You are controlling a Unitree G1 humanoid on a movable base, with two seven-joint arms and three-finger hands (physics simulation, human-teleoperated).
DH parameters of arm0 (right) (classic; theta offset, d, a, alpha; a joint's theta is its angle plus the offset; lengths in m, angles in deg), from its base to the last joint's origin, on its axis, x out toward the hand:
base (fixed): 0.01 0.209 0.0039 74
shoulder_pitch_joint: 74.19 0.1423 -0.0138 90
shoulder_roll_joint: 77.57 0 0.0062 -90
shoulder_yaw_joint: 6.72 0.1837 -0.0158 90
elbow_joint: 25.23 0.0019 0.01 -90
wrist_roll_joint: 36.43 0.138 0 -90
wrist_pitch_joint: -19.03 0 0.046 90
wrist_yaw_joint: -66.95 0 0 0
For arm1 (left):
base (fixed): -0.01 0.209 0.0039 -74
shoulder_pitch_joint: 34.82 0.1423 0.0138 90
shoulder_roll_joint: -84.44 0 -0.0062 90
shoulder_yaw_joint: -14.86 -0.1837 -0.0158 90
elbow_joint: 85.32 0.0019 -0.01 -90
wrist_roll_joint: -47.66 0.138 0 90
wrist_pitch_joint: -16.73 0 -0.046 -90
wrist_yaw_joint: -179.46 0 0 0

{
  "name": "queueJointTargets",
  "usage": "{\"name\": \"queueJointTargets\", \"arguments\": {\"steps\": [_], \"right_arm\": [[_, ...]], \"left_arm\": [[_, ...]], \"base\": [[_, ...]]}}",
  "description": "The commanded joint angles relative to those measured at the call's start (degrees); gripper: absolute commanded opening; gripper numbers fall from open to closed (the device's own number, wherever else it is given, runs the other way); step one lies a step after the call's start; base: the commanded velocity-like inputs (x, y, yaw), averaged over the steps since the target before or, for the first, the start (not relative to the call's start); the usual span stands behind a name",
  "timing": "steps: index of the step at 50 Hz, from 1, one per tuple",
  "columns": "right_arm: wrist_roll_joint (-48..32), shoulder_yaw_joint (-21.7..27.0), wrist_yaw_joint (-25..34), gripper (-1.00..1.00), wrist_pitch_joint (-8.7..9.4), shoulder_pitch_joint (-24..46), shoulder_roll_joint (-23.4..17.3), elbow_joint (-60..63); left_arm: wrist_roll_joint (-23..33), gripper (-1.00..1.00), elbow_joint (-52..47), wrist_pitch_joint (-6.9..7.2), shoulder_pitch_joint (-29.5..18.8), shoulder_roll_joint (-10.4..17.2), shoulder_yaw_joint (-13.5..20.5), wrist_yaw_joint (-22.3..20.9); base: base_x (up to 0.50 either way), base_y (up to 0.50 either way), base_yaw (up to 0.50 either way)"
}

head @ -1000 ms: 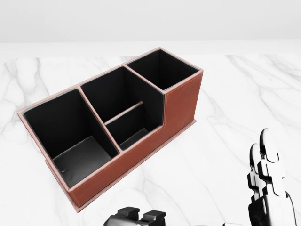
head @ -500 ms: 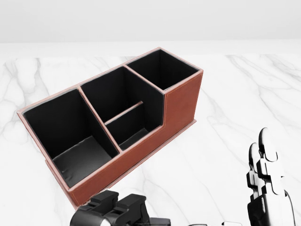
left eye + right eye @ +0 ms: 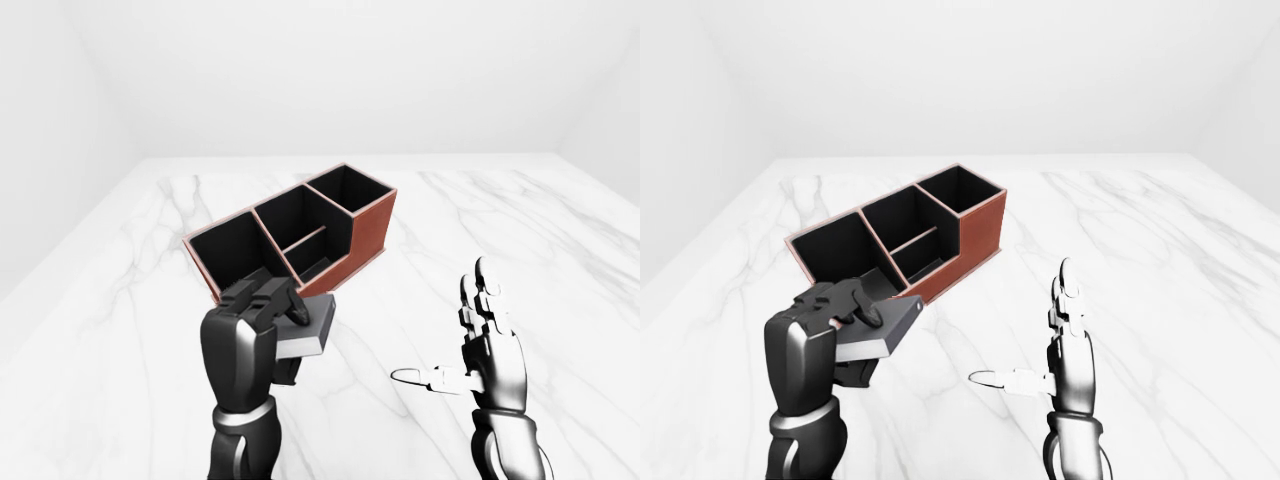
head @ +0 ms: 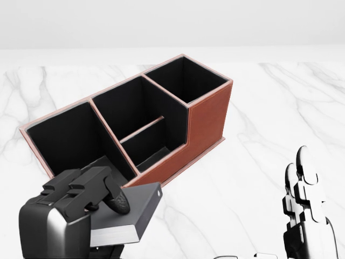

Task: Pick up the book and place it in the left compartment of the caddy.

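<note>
- Two hands show; the left hand (image 4: 81, 197) is raised at the lower left of the head view, its dark fingers (image 4: 116, 199) curled over the top of the book (image 4: 132, 213) and clamped on it.
- Held off the marble tabletop (image 4: 259, 140), the book lies roughly flat with its pale page edge facing the bottom of the view and its dark cover up.
- Its upper corner overlaps the caddy (image 4: 207, 121) at the low wall of the left compartment (image 4: 75, 140) in the head view; whether book and wall touch I cannot tell from these angles.
- Standing well to the right of the book, the right hand (image 3: 485, 345) is upright with its fingers close together and the thumb pointing toward the view's left, holding nothing.
- Brown outside and black inside, the caddy sits diagonally on the marble, its tallest compartment toward the upper right of the head view and a divided middle compartment between that and the left one.
- All of its compartments look empty.
</note>
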Motion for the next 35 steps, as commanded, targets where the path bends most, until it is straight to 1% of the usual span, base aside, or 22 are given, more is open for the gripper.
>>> {"name": "queueJointTargets", "arguments": {"steps": [1, 2, 5, 7, 8, 9, 11, 15, 16, 17, 20, 23, 28, 30, 31, 32, 35], "right_arm": [[0.01, 0.06, 0.02, 1.0, 0.0, 0.23, 0.04, -0.13], [0.04, 0.05, 0.04, 1.0, 0.0, 0.21, 0.04, -0.09], [-0.04, -0.01, 0.02, 1.0, 0.0, 0.09, 0.02, 0.08], [-0.03, 0.07, 0.04, 1.0, 0.0, 0.25, 0.01, -0.02], [-0.1, 0.05, 0.02, 1.0, 0.0, 0.45, 0.03, -0.08], [-0.1, 0.04, 0.02, 1.0, 0.0, 0.46, 0.03, -0.08], [-0.36, -0.16, -0.06, 1.0, 0.25, 0.51, 0.02, 0.09], [-0.11, -0.03, -0.04, 1.0, 0.3, 0.55, -0.03, 0.04], [-0.1, -0.02, -0.03, 1.0, 0.27, 0.47, -0.02, 0.1], [-0.1, -0.03, -0.02, 1.0, 0.2, 0.35, -0.01, 0.2], [-0.07, 0.02, 0.03, 1.0, 0.22, 0.37, -0.01, 0.2], [-0.11, 0.0, 0.05, 1.0, 0.28, 0.41, 0.0, 0.2], [-0.16, -0.04, 0.01, 1.0, 0.39, 0.55, 0.01, 0.08], [-0.26, -0.11, -0.01, 1.0, 0.41, 0.56, -0.01, 0.07], [-0.31, -0.16, -0.02, 1.0, 0.43, 0.57, -0.03, 0.09], [-0.31, -0.17, -0.03, 1.0, 0.43, 0.59, -0.04, 0.07], [-0.19, -0.1, -0.05, 1.0, 0.43, 0.66, -0.04, -0.05]], "left_arm": [[0.42, -1.0, -2.13, 0.0, -3.33, -3.23, 6.05, 0.64], [-0.4, -1.0, -2.78, 0.0, -4.02, -3.07, 7.27, -0.85], [-1.47, -1.0, -3.24, 0.0, -5.48, -3.91, 10.31, -2.4], [-1.33, -1.0, -2.63, 0.0, -7.21, -4.47, 12.27, -3.55], [-1.08, -1.0, -1.05, 0.0, -9.2, -4.64, 13.75, -4.33], [-0.99, -1.0, -0.93, 0.0, -9.32, -4.77, 13.93, -4.44], [-1.12, -1.0, 1.75, 0.0, -12.14, -4.92, 15.85, -5.54], [-0.82, -1.0, 6.43, 0.0, -16.67, -5.17, 18.4, -6.6], [-0.63, -1.0, 8.18, 0.0, -18.32, -5.09, 19.02, -7.22], [0.92, -1.0, 11.75, 0.0, -21.88, -4.73, 19.57, -9.22], [1.75, -1.0, 16.11, 0.0, -27.25, -4.31, 20.51, -11.85], [2.49, -1.0, 20.6, 0.0, -31.24, -3.65, 21.14, -13.66], [2.64, -1.0, 25.93, 0.0, -35.47, -2.54, 22.15, -15.28], [2.72, -1.0, 27.38, 0.0, -36.5, -2.09, 22.23, -15.8], [2.63, -1.0, 28.47, 0.0, -36.92, -1.65, 21.97, -17.83], [2.48, -1.0, 28.84, 0.0, -37.25, -1.56, 22.1, -18.3], [2.41, -1.0, 29.55, 0.0, -38.61, -1.27, 22.84, -18.57]], "base": [[0.0, 0.0, 0.0], [0.0, 0.0, 0.0], [0.0, 0.0, 0.0], [0.0, 0.0, 0.0], [0.0, 0.0, 0.0], [0.0, 0.0, 0.0], [0.0, 0.0, 0.0], [0.0, 0.0, 0.0], [0.0, 0.0, 0.0], [0.0, 0.0, 0.0], [0.0, 0.0, 0.0], [0.0, 0.0, 0.0], [0.0, 0.0, 0.0], [0.0, 0.0, 0.0], [0.0, 0.0, 0.0], [0.0, 0.0, 0.0], [0.0, 0.0, 0.0]]}}
